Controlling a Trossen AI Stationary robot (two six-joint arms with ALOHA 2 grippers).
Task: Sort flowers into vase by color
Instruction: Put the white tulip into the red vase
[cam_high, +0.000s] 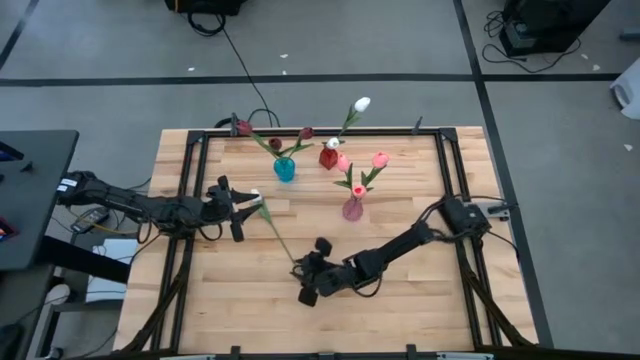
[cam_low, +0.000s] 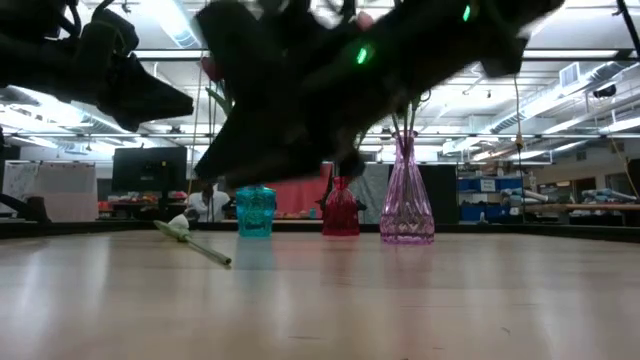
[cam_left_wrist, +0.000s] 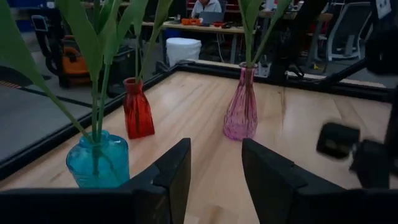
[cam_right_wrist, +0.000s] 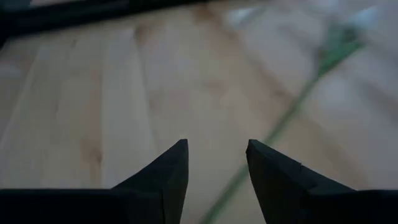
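A white tulip (cam_high: 263, 210) lies flat on the wooden table (cam_high: 400, 300). The left gripper (cam_high: 243, 208) is open high above its head. The right gripper (cam_high: 303, 283) is open near the stem's end, holding nothing.

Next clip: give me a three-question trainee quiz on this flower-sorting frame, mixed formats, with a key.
1. True or false: a white flower lies loose on the table.
2. Which vase holds the pink flowers? A the teal vase; B the red vase; C the pink vase.
3. Fill in: the right pincer is open near the lying flower's ____ end.

Key
1. True; its head lies well below the left pincer, which is open and empty.
2. C.
3. Stem; the green stalk runs past the right pincer's fingers in the right wrist view.
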